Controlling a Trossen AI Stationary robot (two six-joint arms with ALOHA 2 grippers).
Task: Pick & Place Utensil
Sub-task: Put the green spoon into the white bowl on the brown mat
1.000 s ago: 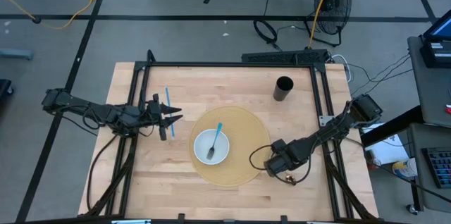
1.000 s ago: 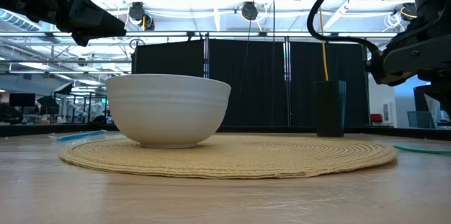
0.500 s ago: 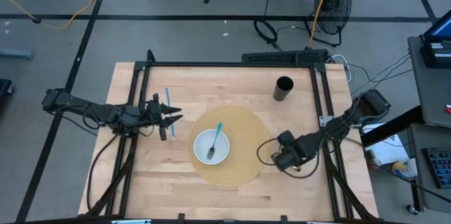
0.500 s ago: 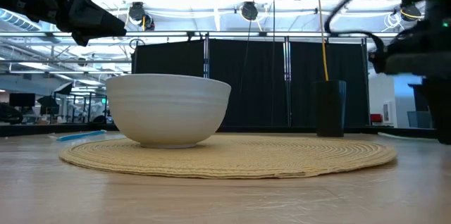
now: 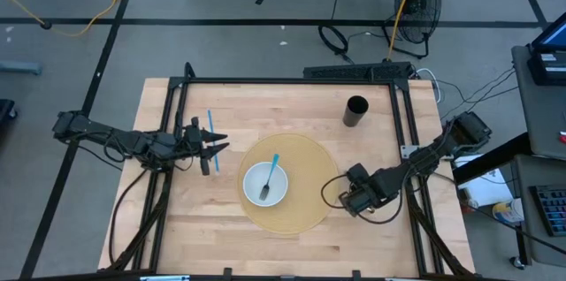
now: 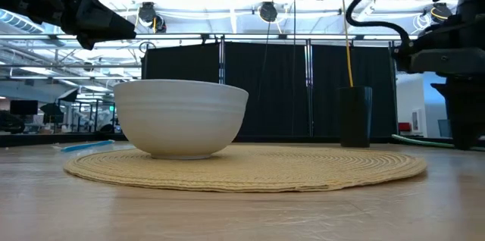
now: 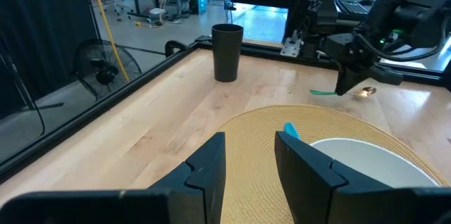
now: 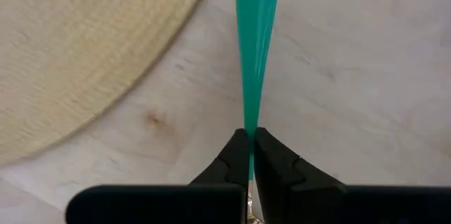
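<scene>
Wooden tabletop (image 5: 265,246), pale planks, boxed by a black frame (image 5: 283,82) along its far edge and both sides; grey floor with cables lies all round.

Left to right, as you look down from above:

Left gripper (image 5: 215,148) hangs near the left frame rail, pointing toward the mat. Its fingers (image 7: 211,164) stand apart with nothing between them. Bare wood lies in front of it up to the mat's edge.

Beneath that gripper's fingers, a thin blue stick (image 5: 212,127) lies flat on the wood; you cannot tell from these views what utensil it is.

Mat (image 5: 305,215): round, woven, straw-coloured, ribbed in rings, mid-table. You have open wood on its near side and far side.

Bowl (image 5: 255,182): white, round, smooth, faintly ridged outside, on the mat's left half. A fork (image 5: 268,184) with a blue handle leans inside it, handle over the far rim.

Cup (image 5: 355,110): dark, matte cylinder, upright near the far right corner, well apart from the mat.

Right gripper (image 5: 352,200) sits just off the mat's right edge, close to the right rail. Its fingers (image 8: 236,155) are pinched together on the thin end of a green utensil (image 8: 255,34): flat, glossy plastic, widening away from the grip, over bare wood beside the mat's rim.
</scene>
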